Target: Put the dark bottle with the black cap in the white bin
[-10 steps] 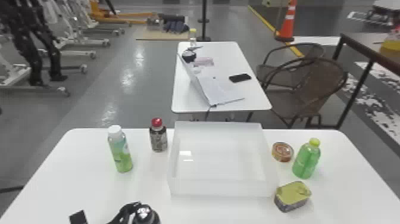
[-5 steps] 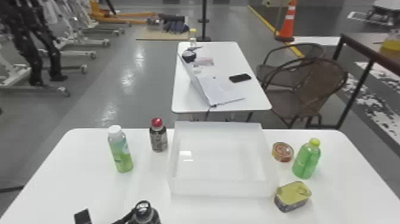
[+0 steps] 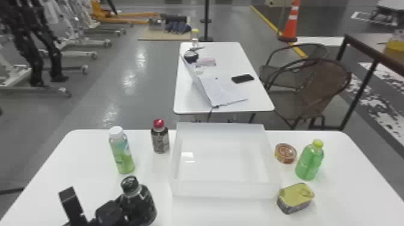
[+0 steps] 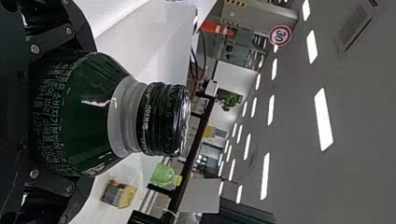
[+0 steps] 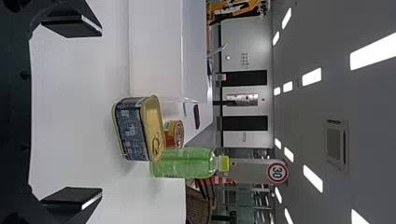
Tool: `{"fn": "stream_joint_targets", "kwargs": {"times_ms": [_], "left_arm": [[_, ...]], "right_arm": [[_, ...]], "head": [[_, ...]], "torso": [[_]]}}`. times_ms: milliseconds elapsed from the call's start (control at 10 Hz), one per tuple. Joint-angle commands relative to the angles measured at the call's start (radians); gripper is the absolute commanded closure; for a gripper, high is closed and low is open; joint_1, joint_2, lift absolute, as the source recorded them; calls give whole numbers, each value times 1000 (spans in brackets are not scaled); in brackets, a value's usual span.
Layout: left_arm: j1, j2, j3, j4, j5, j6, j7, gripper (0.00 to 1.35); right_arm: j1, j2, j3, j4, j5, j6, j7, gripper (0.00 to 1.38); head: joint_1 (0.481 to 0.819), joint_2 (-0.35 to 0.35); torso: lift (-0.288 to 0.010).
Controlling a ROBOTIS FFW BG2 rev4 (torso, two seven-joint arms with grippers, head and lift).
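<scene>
Near the bench's [image 3: 75, 156] near left part, the left gripper [image 3: 109, 213] holds the dark bottle [image 3: 139, 207], its hold closed around the body. The dark bottle is roughly upright, with its black cap [image 3: 130, 184] on top, and its lower end is out of sight, so whether it touches the bench cannot be told. It looks nearly black in the head view; close up in the left wrist view it is a deep, glossy green, with rounded shoulders narrowing to the neck. Small pale print runs around the shoulders, a smooth grey band circles the neck, and the black cap above it is ridged at the side and shiny on its top edge.

The white bin [image 3: 225, 190] sits in the middle of the bench, open at the top; the dark bottle is outside it, to the left of its near left corner. The right gripper [image 5: 100, 112] is spread wide, its two flat fingers [image 5: 72, 25] well apart.

Left of the white bin stand a white-capped bottle [image 3: 121, 154] with a green lower part and, just beside the bin's far left side, a smaller red-capped bottle [image 3: 160, 139]. On the right are a round tin [image 3: 285, 153], a green bottle [image 3: 309, 162] with a yellow cap, and, nearer, a squarish tin [image 3: 296, 196] with a golden pull-ring lid.
</scene>
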Motion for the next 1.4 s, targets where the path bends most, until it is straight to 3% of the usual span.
{"fn": "stream_joint_targets", "kwargs": {"times_ms": [0, 200, 400, 600, 700, 900, 1100, 1200, 1300], "left_arm": [[-40, -2, 0, -123, -16, 132, 14, 1013], [-140, -13, -80, -156, -10, 186, 52, 1012], [-249, -51, -187, -99, -41, 215, 58, 1012], [-345, -90, -272, 55, -93, 107, 70, 1012], [-387, -108, -296, 127, -170, 49, 84, 1012], [-451, -125, -365, 269, -237, -31, 104, 1012], [-490, -142, -380, 357, -306, -87, 117, 996], [-502, -148, -373, 369, -342, -109, 123, 883], [-508, -152, -365, 381, -362, -150, 141, 667]], "right_arm": [[-1, 0, 0, 1, 0, 0, 0, 93], [-4, 0, 0, 5, -2, 0, 0, 93], [-10, 0, 0, 11, -3, 0, 0, 93], [-15, 0, 0, 15, -5, 0, 0, 93], [-17, 0, 0, 18, -11, 0, 0, 93], [-21, 0, 0, 23, -12, -3, 1, 93], [-24, 0, 0, 26, -12, -4, 1, 93], [-24, 0, 0, 26, -14, -4, 1, 93], [-26, -3, 2, 26, -14, -4, 1, 93]], "head": [[549, 0], [549, 0], [549, 0], [549, 0], [549, 0], [549, 0], [549, 0], [549, 0], [549, 0]], "torso": [[-100], [-100], [-100], [-100], [-100], [-100], [-100], [-100], [-100]]}}
